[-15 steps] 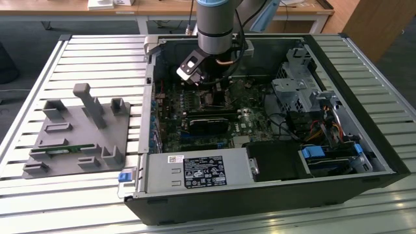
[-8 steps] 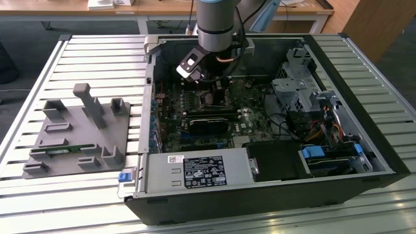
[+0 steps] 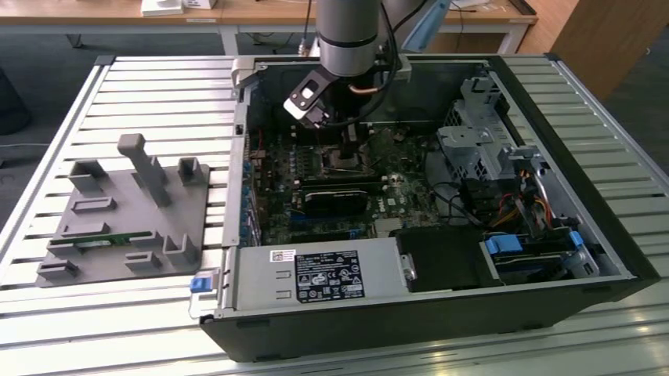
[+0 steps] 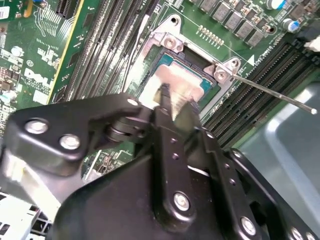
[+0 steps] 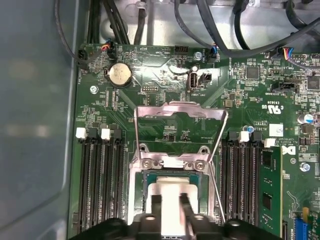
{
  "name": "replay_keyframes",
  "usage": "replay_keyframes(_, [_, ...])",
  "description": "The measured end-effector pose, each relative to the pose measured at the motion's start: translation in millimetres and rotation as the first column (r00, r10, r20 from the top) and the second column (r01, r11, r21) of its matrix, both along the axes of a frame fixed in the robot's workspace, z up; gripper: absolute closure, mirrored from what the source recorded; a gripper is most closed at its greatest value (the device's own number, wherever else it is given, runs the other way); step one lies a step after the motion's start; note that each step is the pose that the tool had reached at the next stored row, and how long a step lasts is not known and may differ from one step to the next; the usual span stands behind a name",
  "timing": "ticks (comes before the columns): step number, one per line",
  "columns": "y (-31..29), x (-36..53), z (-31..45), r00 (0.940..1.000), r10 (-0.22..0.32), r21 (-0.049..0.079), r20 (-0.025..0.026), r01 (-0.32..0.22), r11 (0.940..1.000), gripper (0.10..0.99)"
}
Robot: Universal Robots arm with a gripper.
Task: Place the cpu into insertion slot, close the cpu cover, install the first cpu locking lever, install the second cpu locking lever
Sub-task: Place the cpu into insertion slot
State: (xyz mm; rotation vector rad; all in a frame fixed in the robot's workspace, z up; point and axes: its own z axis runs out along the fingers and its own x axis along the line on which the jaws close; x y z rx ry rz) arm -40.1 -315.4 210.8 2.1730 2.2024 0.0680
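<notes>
In both wrist views the cpu, a square chip with a pale grey face, lies inside the insertion slot on the green motherboard. My gripper hangs directly over the chip, its two black fingertips a small gap apart and not clamped on its edges. The cpu cover, a thin silvery frame, stands swung up and open behind the slot. A thin wire locking lever sticks out free beside the socket. In the exterior view the gripper reaches down into the open computer case.
Long black memory slots flank the socket on both sides. Black cables run along the case wall. On the exterior view's left stands a grey fixture plate with posts. A power supply and drive cage crowd the case.
</notes>
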Motion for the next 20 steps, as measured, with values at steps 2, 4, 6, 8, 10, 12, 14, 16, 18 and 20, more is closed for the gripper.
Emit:
replay_keyframes(2, [0.0, 0.2, 1.6, 1.0, 0.0, 0.005, -0.0027, 0.0, 1.0, 0.906])
replay_keyframes(4, [0.0, 0.5, 3.0, 1.0, -0.001, 0.009, -0.0055, 0.001, 1.0, 0.965])
replay_keyframes(6, [0.0, 0.8, 4.1, 1.0, -0.001, 0.014, -0.009, 0.001, 0.9999, 0.98])
replay_keyframes(8, [-0.2, 0.8, 4.6, 0.9999, -0.001, 0.02, -0.0107, 0.001, 0.9998, 0.98])
replay_keyframes(10, [-0.2, 1.0, 5.3, 0.9999, -0.001, 0.022, -0.0121, 0.001, 0.9998, 0.98])
replay_keyframes(12, [-0.2, 1.1, 6.0, 0.9999, -0.001, 0.025, -0.0133, 0.001, 0.9997, 0.98])
replay_keyframes(14, [-0.2, 1.2, 6.4, 0.9999, -0.001, 0.027, -0.0148, 0.001, 0.9996, 0.98])
replay_keyframes(16, [-0.2, 1.3, 6.6, 0.9999, -0.001, 0.031, -0.0157, 0.002, 0.9995, 0.98])
replay_keyframes(18, [-0.2, 1.4, 6.8, 0.9999, -0.001, 0.032, -0.0162, 0.002, 0.9995, 0.98])
replay_keyframes(20, [-0.2, 1.3, 7.2, 0.9999, -0.002, 0.032, -0.0168, 0.002, 0.9995, 0.98])
